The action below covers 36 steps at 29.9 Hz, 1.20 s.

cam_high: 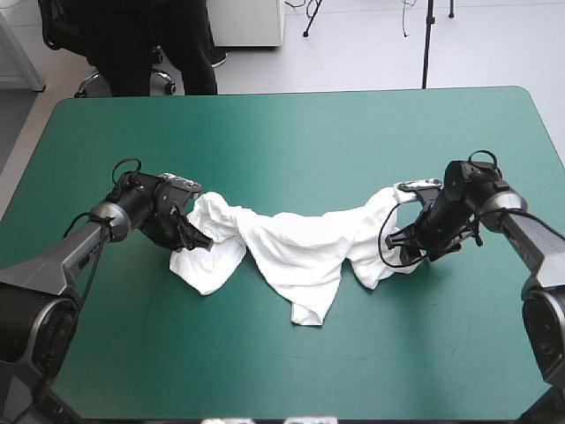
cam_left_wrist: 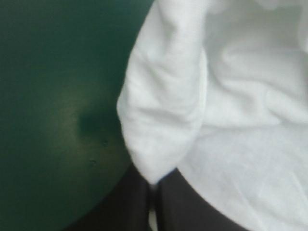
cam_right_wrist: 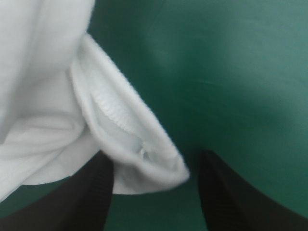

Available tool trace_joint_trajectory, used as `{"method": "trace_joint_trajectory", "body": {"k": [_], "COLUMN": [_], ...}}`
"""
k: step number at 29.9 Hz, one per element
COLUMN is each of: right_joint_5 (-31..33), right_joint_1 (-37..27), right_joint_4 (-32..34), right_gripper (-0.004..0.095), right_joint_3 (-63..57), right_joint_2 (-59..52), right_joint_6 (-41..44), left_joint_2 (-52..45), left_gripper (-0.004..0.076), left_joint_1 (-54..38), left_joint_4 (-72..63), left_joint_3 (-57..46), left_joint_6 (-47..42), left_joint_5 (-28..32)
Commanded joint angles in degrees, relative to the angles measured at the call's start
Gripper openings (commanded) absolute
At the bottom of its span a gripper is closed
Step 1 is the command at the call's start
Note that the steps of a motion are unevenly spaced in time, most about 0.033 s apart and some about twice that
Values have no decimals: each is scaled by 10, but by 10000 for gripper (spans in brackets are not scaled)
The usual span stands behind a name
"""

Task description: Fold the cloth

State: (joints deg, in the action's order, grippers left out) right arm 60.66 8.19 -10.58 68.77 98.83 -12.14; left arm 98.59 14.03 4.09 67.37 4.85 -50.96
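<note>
Teal-green cover spans the whole counter (cam_high: 291, 132). The white T-shirt (cam_high: 300, 252) lies across its middle as a rumpled, twisted band strung between the two arms, with loose lobes sagging toward the near edge.

The left pincer (cam_left_wrist: 153, 190) is pressed together on a peak of the fabric. A narrow fold runs down into the line where its black fingers meet. The bulk of the shirt spreads ahead of it and to one side, with bare cover on the other.

The right pincer (cam_right_wrist: 155, 161) stands spread and grips nothing. A rolled edge with a stitched hem (cam_right_wrist: 113, 113) sits between its fingers, touching one and stopping short of the other. The rest of the shirt trails off beside the touched finger.

The step in hand looks like getting a hold at each end so the garment can be pulled flat before any fold. To do that well, the right pincer should probably centre itself on the hem and reach a little deeper before it nips. That way it takes the hem's full thickness and not just the tip, which could slip out under tension.

With both ends held, the arms would best draw apart evenly and lift slightly, so the twist in the middle shakes out instead of tightening. The left hold looks thin and near the fingertips, so a hard tug risks losing it.
</note>
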Motion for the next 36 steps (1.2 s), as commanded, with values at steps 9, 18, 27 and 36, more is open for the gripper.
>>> {"method": "trace_joint_trajectory", "body": {"k": [9, 18, 27, 36], "right_joint_5": [-41, -11, 49, 94], "right_joint_1": [15, 15, 15, 15], "right_joint_4": [-34, -32, 31, 83], "right_gripper": [-16, -17, -17, -17], "right_joint_3": [-5, 23, 158, 339], "right_joint_2": [1, -28, -94, -149], "right_joint_6": [-31, -29, 10, 40], "left_joint_2": [-22, -72, -189, -315], "left_gripper": [-9, -9, -9, -9], "left_joint_1": [1, 1, 1, 1], "left_joint_4": [-2, 0, -18, -25], "left_joint_3": [13, 46, 57, 129], "left_joint_6": [-5, -5, -1, -1], "left_joint_5": [7, -14, -47, -47]}}
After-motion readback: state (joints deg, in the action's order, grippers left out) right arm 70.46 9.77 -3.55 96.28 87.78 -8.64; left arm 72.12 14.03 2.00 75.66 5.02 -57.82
